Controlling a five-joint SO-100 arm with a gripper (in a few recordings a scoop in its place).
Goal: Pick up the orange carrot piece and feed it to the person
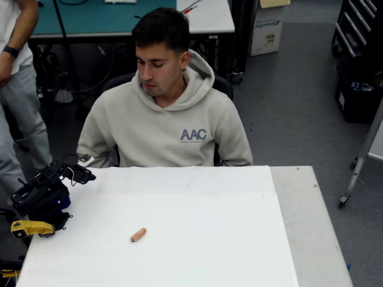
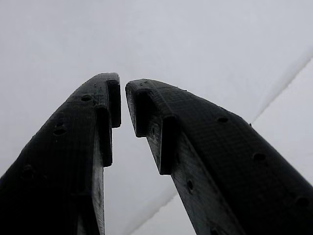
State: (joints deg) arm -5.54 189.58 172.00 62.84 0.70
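Observation:
The orange carrot piece point(image 1: 138, 235), a small stubby cylinder, lies on the white table point(image 1: 215, 239) left of its middle in the overhead view. The person point(image 1: 166, 122) in a beige hoodie sits behind the table's far edge, looking down. My black arm is folded at the table's left edge, and my gripper point(image 1: 82, 175) sits near the far left corner, well away from the carrot. In the wrist view my gripper point(image 2: 122, 95) has its two black fingers almost touching at the tips, with nothing between them and only the white surface behind.
Another person in grey clothes point(image 1: 15, 95) stands at the far left of the overhead view. A grey strip of table point(image 1: 311, 227) runs along the right side. A metal stand leg point(image 1: 359, 161) rises beyond it.

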